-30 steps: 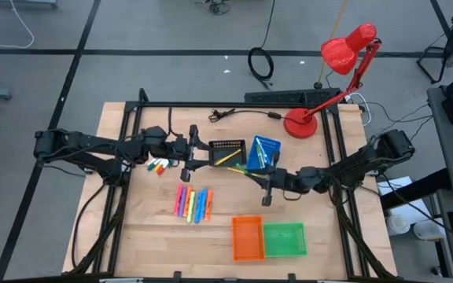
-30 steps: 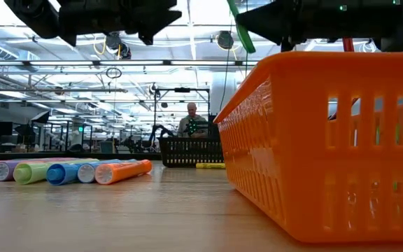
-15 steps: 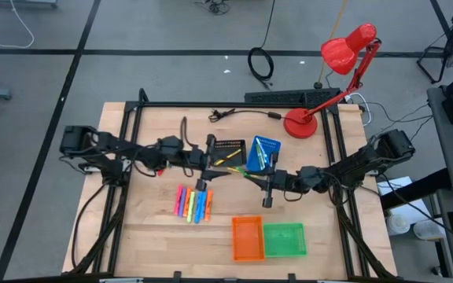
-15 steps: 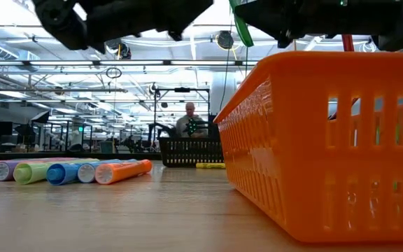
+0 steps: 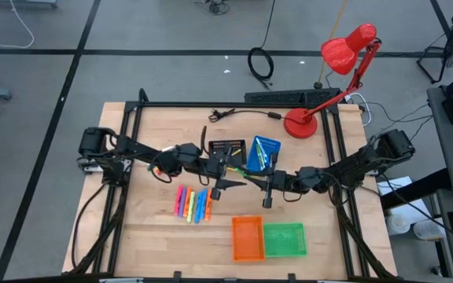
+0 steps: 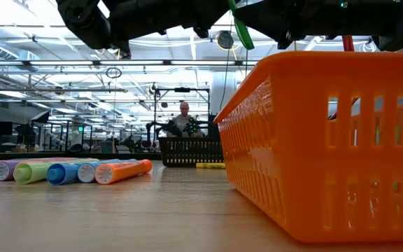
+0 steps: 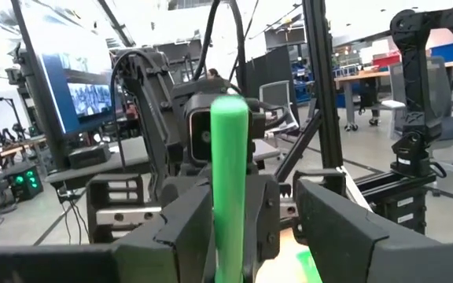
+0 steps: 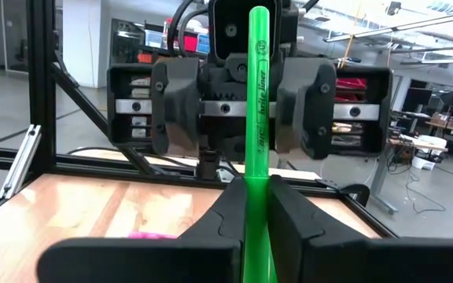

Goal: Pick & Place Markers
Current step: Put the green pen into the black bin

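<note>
Because the slim green plastic marker (image 8: 258,118) is light and rigid with a smooth, slippery barrel, grip it across the middle of the barrel, never at the tapered cap end. The right gripper (image 8: 256,189) is clamped on the lower part of this marker and holds it upright above the middle of the wooden table (image 5: 156,236), just in front of the black slotted tray (image 5: 226,148) and the blue slotted tray (image 5: 266,151). The left gripper (image 7: 254,212) faces it from the left with the jaws standing apart, one finger on each side of the barrel and daylight visible beside it, so no second grip is made yet.

The free upper barrel gives the best seat for those pads. Moderate pressure is judged sufficient; excess force may cause the round body to roll or squirt out.

A row of loose coloured markers (image 5: 193,204) lies on the table, left of the orange tray (image 5: 248,237) and the green tray (image 5: 284,240).
</note>
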You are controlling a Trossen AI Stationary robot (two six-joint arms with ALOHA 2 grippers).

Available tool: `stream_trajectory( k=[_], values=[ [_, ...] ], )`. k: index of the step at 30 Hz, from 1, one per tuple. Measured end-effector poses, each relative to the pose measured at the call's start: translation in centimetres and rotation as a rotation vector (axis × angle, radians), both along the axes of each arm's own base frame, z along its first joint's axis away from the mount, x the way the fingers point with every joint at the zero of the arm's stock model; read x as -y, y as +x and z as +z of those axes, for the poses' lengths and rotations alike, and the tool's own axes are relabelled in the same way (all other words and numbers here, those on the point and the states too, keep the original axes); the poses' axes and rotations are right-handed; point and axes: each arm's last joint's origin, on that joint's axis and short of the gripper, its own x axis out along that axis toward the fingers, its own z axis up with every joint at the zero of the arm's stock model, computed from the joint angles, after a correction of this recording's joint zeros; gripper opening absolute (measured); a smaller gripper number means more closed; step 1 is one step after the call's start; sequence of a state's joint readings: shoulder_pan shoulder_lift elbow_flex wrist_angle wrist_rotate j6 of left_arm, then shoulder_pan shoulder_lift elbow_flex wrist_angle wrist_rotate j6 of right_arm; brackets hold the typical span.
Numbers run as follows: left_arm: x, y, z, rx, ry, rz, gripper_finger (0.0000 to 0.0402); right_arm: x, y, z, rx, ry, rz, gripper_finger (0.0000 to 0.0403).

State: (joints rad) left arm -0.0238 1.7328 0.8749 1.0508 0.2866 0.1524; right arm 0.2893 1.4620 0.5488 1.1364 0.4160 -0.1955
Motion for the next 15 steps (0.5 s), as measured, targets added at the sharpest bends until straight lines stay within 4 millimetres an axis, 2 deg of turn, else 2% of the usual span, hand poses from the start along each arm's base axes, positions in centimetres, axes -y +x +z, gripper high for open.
stream_trajectory(
  k=[4,9,15],
  values=[
    [-0.03,0.0,-0.01,-0.001,0.0,0.001,0.0151,0.0,0.0,-0.01,0.0,0.006,0.002,0.002],
    [-0.33,0.06,-0.23,-0.024,0.001,0.009,0.0032,-0.04,0.01,-0.1,-0.009,0.007,0.007,0.0021],
    [-0.89,-0.09,-0.08,-0.064,-0.022,0.025,0.0031,0.0,0.05,-0.25,-0.024,0.022,0.003,0.0051]
  ],
)
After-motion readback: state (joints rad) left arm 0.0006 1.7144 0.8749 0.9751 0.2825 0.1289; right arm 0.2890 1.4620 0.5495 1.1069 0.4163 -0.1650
